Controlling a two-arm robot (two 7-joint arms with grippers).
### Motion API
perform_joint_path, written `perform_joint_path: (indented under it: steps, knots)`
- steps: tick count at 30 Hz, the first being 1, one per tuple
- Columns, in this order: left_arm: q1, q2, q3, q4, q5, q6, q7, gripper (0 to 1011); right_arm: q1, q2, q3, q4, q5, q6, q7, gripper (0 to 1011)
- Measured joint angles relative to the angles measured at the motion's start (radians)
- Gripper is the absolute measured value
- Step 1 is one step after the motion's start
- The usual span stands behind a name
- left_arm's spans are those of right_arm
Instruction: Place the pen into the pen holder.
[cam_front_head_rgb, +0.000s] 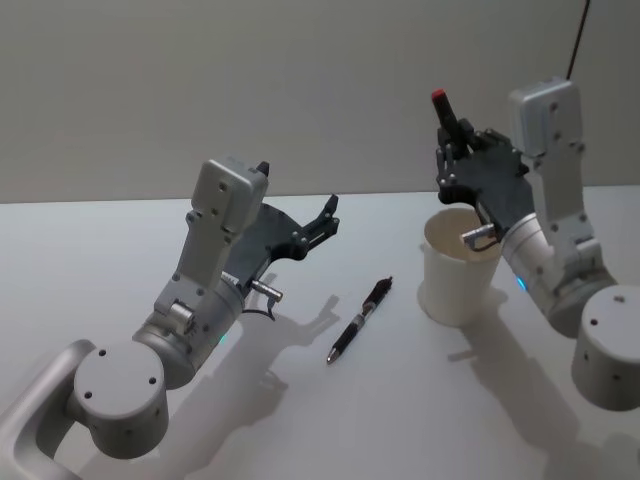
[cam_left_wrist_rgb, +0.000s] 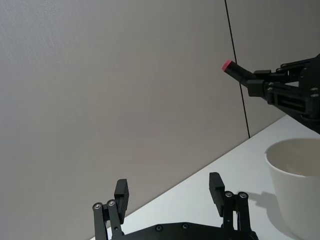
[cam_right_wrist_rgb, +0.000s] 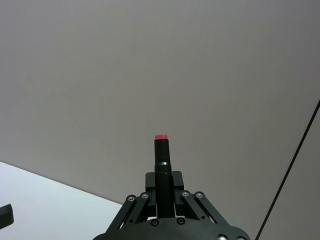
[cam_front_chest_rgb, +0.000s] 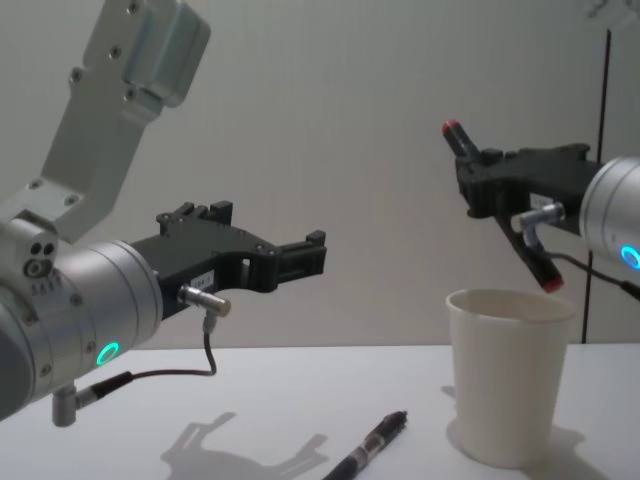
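A black pen (cam_front_chest_rgb: 497, 205) with red ends is clamped in my right gripper (cam_front_chest_rgb: 478, 165), which is shut on it. It hangs tilted over the pen holder (cam_front_chest_rgb: 510, 375), a white paper cup, with its lower red tip just above the rim. The held pen (cam_front_head_rgb: 447, 115) sticks up from the right gripper (cam_front_head_rgb: 455, 140) above the pen holder (cam_front_head_rgb: 455, 275). In the right wrist view the pen (cam_right_wrist_rgb: 161, 160) stands between the fingers of the right gripper (cam_right_wrist_rgb: 161, 185). A second black pen (cam_front_head_rgb: 360, 320) lies on the table left of the cup. My left gripper (cam_front_head_rgb: 300, 200) hovers open and empty at the left.
The white table (cam_front_head_rgb: 120, 260) runs back to a plain grey wall. A thin black cable (cam_front_chest_rgb: 605, 150) hangs down the wall at the right. In the left wrist view the open left gripper (cam_left_wrist_rgb: 169, 190) faces the cup (cam_left_wrist_rgb: 295, 185) and the right gripper (cam_left_wrist_rgb: 260, 85).
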Motion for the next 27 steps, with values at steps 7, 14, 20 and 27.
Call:
perform_joint_path:
  steps: [7, 14, 20, 27]
  knots:
    - [0.000, 0.000, 0.000, 0.000, 0.000, 0.000, 0.000, 1001, -0.009, -0.009, -0.007, 0.015, -0.009, -0.017, -0.018, 183]
    - [0.000, 0.000, 0.000, 0.000, 0.000, 0.000, 0.000, 1001, -0.012, -0.018, -0.010, 0.030, -0.012, -0.025, -0.029, 183]
    - [0.000, 0.000, 0.000, 0.000, 0.000, 0.000, 0.000, 1001, -0.013, -0.027, -0.013, 0.042, -0.012, -0.032, -0.033, 183]
    - [0.000, 0.000, 0.000, 0.000, 0.000, 0.000, 0.000, 1001, -0.018, -0.034, -0.019, 0.054, -0.020, -0.038, -0.032, 184]
